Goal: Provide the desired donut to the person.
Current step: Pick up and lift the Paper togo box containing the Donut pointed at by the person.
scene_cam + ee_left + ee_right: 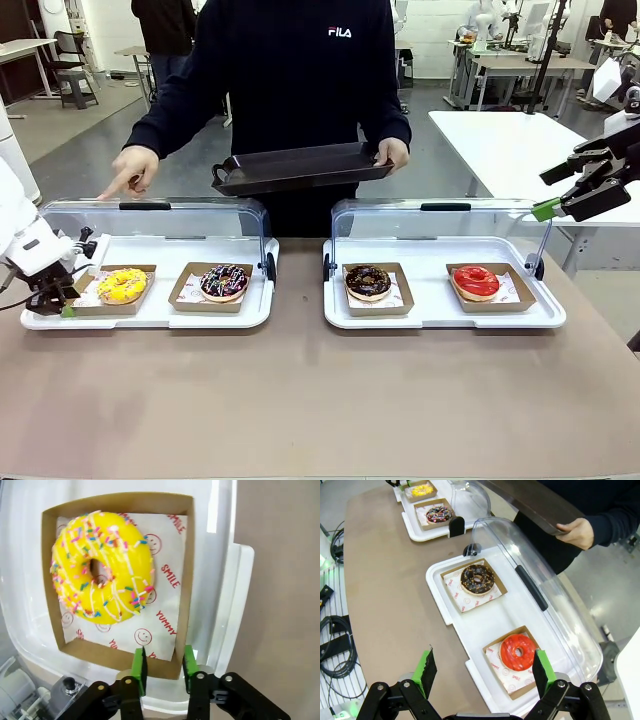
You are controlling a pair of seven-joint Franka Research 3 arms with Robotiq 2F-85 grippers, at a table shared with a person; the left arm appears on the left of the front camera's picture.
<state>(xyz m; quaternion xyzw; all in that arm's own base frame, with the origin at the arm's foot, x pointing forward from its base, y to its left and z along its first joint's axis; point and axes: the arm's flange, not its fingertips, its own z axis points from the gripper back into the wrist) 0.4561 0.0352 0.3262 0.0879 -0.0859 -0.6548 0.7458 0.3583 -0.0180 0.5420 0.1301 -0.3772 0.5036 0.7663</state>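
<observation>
- Person [300,70] stands at the far side of the counter [300,400]. One of their hands holds a dark tray [300,165] level at waist height.
- Person's pointing hand [130,170] has its index finger down at the far edge of the left clear lid [200,215], right behind the yellow donut [122,285].
- Left white tray [150,322], lid swung open: the yellow donut with sprinkles sits in a cardboard box [182,580] at the outer end. A sprinkled chocolate donut [224,282] sits in its own box beside it.
- Right white tray [440,322], lid also open: a chocolate donut [368,282] at the inner end, a red donut [476,281] at the outer end, each in a box.
- Robot's left hand [164,667] is low at the outer end of the left white tray, at the yellow donut's box.
- Left wrist view: jaws are parted by a narrow gap and straddle a corner of the box. One green pad is over the printed paper inside, the other outside the wall. The pads aren't pressed on the cardboard.
- The yellow donut lies just ahead of the fingertips, near but not touching. It fills most of its box.
- Robot's right hand [560,200] is up in the air past the outer far corner of the right white tray, jaws spread wide, gripping nothing.
- Right wrist view: the red donut lies below and between the spread pads, well apart from them. The chocolate donut is farther along the tray.
</observation>
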